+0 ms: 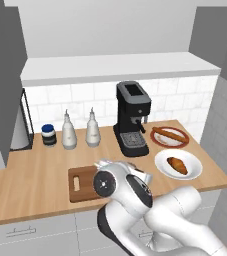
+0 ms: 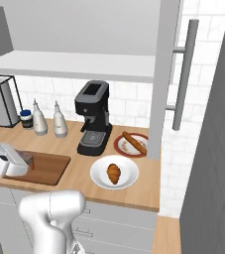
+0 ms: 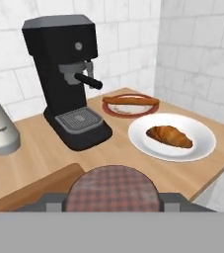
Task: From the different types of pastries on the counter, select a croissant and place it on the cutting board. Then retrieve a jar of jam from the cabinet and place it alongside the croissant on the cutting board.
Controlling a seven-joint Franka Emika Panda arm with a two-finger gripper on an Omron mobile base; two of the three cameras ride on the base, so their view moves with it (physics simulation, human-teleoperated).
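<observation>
Hand (image 3: 112, 203) over the near cutting board (image 1: 80, 184), clamped on the jar of jam (image 3: 112, 190), I judge. The croissant (image 3: 168, 136) sits on its white plate (image 3: 202, 146), right. Risk: the jar lands on the board's edge and tips.

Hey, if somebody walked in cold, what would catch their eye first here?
Probably the black coffee machine standing at the back of the counter. Just right of it, the croissant lies on a white plate, with the stick pastry on a red-rimmed plate behind.

Base views flank arm, sharing counter (image 1: 35, 182); hand view low, close, facing wall.
</observation>
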